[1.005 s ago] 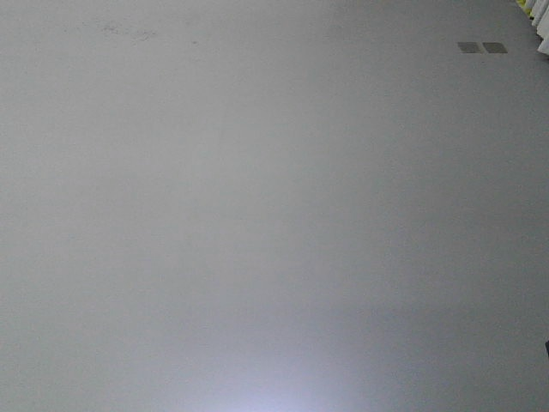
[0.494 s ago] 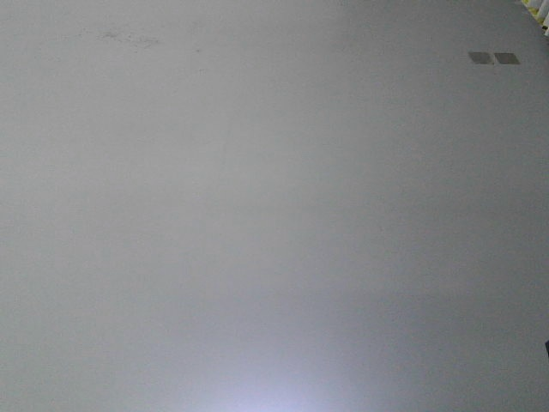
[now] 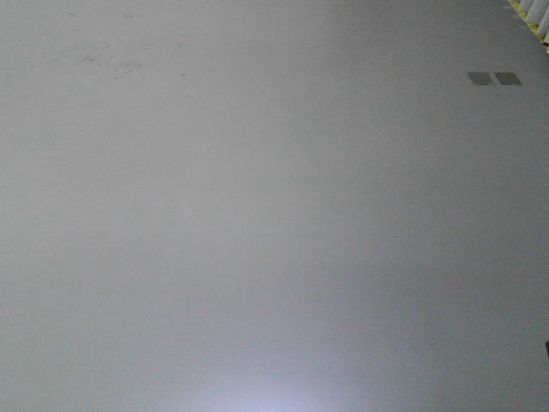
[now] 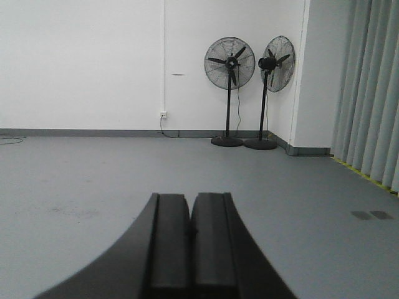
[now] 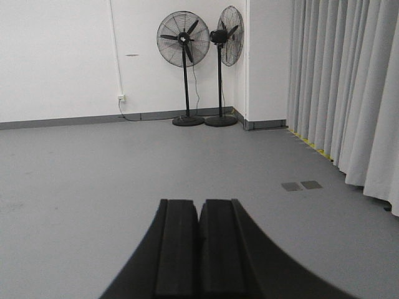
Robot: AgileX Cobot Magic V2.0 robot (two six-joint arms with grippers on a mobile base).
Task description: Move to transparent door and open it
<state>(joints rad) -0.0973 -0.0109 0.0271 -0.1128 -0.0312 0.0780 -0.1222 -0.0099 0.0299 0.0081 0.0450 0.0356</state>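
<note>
The transparent door is out of view in every view. My left gripper is shut, its two black pads pressed together with nothing between them, pointing over bare grey floor. My right gripper is shut the same way and holds nothing. The front view shows mostly grey floor, and neither gripper appears in it.
Two black pedestal fans stand by the white back wall near a corner. Grey floor-length curtains hang along the right, with a yellow floor line at their foot. Two small dark floor plates lie at right.
In the front view the two floor plates and the floor marks have slid downward in the frame, and the marks have shifted left. So the base is moving over the floor.
</note>
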